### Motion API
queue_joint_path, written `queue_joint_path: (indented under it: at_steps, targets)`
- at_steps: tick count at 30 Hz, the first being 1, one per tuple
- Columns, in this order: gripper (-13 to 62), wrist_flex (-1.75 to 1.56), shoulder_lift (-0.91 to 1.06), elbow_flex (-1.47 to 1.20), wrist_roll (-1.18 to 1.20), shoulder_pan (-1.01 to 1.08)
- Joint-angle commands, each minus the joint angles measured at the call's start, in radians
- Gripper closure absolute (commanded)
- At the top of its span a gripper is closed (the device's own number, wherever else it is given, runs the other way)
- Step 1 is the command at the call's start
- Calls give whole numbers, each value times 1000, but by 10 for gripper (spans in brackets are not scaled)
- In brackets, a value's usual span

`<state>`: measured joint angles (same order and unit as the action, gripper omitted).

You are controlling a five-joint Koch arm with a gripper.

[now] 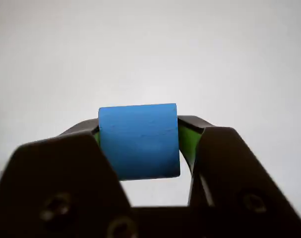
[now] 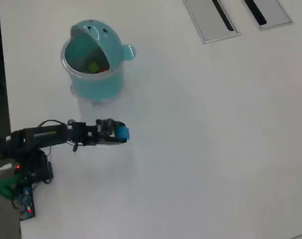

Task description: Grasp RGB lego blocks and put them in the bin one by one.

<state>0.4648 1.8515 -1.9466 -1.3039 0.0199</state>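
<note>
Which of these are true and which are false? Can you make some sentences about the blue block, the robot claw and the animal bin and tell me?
1. The gripper is holding the blue block. True.
2. The blue block is already inside the bin. False: in the overhead view the block is in the gripper, off to one side of the bin and below it in the picture.
3. The bin is empty. False: a yellow-green block and something red beside it can be seen inside.
4. The bin's lid is flipped open. True.
5. A red block lies on the table. False: no loose block shows on the table.
</note>
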Motion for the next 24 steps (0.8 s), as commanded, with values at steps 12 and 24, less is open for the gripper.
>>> queue_joint_path:
  at_steps: [12,24]
  targets:
    - [348,129,302,170,23,-433]
    - [377,178,218,494,-67,-773]
